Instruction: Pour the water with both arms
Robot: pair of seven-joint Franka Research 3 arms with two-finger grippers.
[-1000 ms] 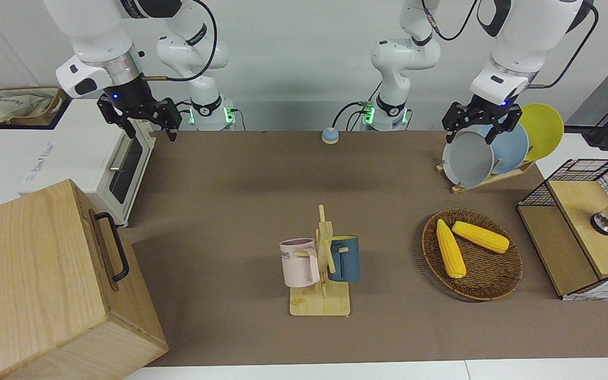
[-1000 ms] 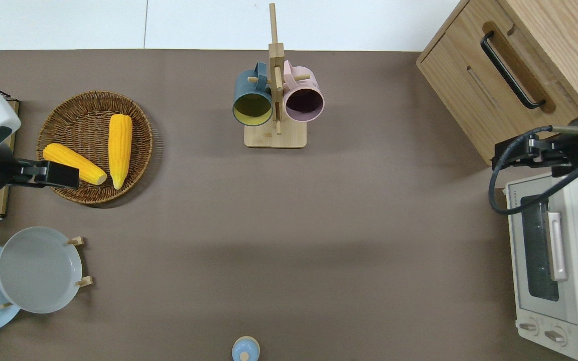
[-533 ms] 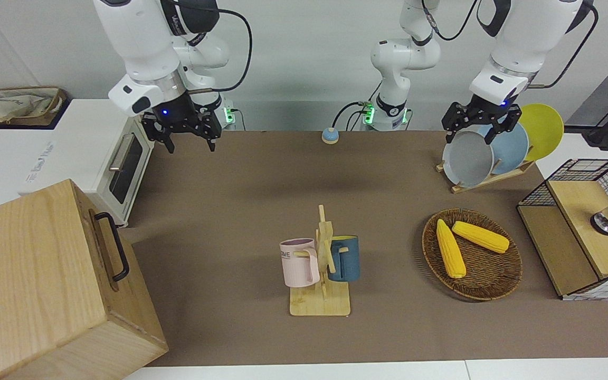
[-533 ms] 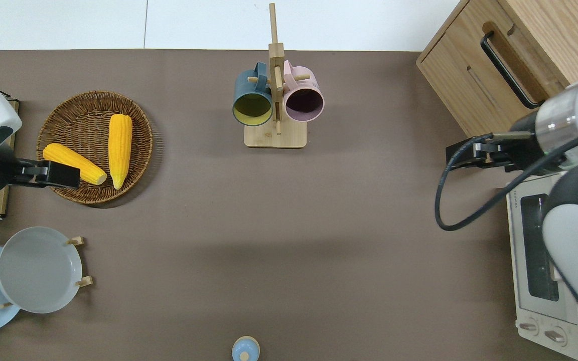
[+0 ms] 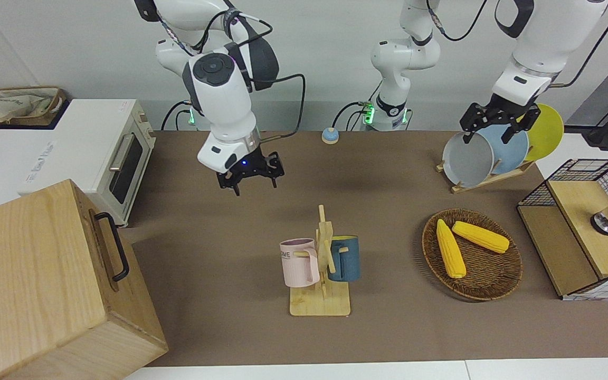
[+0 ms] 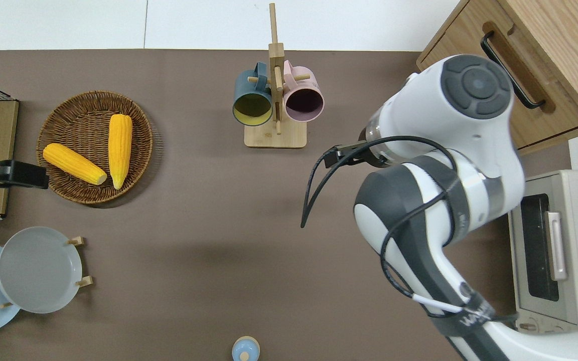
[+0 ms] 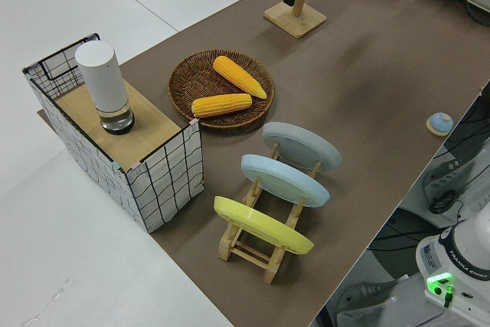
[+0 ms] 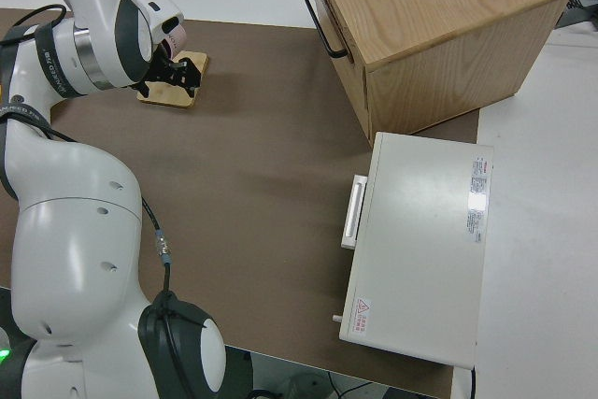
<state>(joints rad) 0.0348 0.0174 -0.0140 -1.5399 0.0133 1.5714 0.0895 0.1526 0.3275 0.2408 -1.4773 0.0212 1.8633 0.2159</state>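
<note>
Overhead, right gripper (image 5: 248, 178) near mug rack (image 5: 322, 274), empty.

2 glossy white jointed arms (image 5: 219, 89), black cables, black pincers with blue lights.

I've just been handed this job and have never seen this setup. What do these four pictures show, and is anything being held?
These are two white robot arms, each ending in a black two-finger claw. One picture is taken from across the table facing them, one from straight above, and one from each end of the table.

On the brown table stand a wooden rack with a pink mug and a blue mug, a basket with two corn cobs, a stand of plates, a toaster oven, a wooden box and a wire crate with a white cylinder on it.

The right gripper hangs open near the mug rack. The left gripper is open at the left arm's end of the table. Neither holds anything.
</note>
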